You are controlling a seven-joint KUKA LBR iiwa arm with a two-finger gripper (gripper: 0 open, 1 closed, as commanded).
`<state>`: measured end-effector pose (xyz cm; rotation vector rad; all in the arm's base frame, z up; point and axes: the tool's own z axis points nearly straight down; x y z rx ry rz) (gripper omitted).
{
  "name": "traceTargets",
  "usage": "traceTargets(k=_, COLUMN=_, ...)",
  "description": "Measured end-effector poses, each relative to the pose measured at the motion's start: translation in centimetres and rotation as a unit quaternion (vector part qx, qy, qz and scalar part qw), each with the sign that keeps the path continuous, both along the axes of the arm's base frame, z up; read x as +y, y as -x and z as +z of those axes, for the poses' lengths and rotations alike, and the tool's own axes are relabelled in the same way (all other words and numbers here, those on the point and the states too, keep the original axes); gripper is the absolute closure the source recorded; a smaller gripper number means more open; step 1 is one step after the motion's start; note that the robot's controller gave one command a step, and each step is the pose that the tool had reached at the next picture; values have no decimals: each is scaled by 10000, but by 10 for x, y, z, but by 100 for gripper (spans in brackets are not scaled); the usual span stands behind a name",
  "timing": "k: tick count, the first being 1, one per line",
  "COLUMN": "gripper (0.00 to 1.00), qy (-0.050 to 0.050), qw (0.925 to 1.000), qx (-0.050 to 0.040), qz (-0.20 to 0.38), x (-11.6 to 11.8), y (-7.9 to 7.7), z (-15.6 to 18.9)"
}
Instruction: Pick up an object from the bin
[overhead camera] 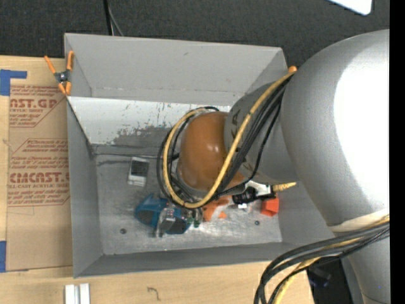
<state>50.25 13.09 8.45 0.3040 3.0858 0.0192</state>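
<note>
1. Claw [181,220] sits low over the front-middle of the bin [82,189] floor, under the orange wrist cover [201,151]. Released or clenched: cannot tell, since the cover and cables [166,163] block it.
2. Nearest thing is the blue piece [150,209], just view-left of the claw (touching or just apart, can't say which). It looks like hard plastic, chunky, with its long axis roughly left-right in view.
3. On the other side, an orange piece [216,211] lies just right of the claw. An orange block [270,206] lies further right.
4. A small grey-white block [137,170] is well apart toward the back-left, boxy and matte.
5. Judgement: the blue piece is the likeliest target, and reaching it needs a small shift view-left.
6. Bin floor is scuffed bare metal, probably slick.
</note>
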Motion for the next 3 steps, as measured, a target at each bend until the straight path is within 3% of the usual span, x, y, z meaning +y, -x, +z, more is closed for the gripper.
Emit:
traceTargets(k=1, gripper=100, qy=36, qw=9998, qx=181, qz=9, x=-1, y=6, z=8)
traceTargets(k=2, gripper=100, qy=45, qw=9997, qx=237, qz=10, x=-1, y=8, z=25)
traceTargets(k=3, gripper=100, qy=39, qw=9998, qx=216, qz=9, x=0, y=6, z=35)
